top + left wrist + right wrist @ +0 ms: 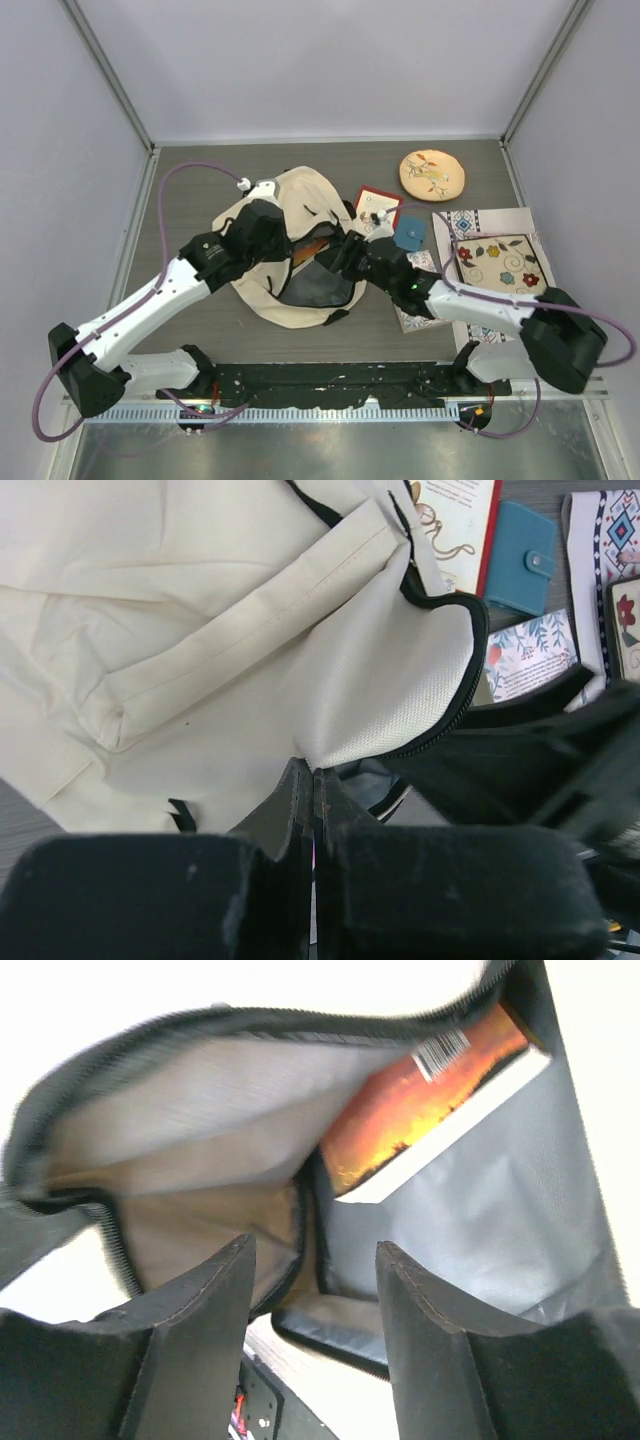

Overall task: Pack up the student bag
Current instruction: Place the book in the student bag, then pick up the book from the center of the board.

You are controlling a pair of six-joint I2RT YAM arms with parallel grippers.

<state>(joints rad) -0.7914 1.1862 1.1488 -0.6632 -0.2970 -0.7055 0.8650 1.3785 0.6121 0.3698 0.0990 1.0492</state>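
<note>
Item: student bag point(280, 305), cream, mid-table point(200, 190), slumped between the arms. Mouth unzipped, facing near-right; long axis roughly far to near (soft cloth, so approximate). Packed: one orange book point(420, 1110) inside. Likely outstanding: teal wallet point(408, 232) and red-edged booklet point(372, 203), just right of it. Left gripper point(313, 780) clamped on the bag's rim; right gripper point(315, 1250) at the mouth, jaws apart, empty
</note>
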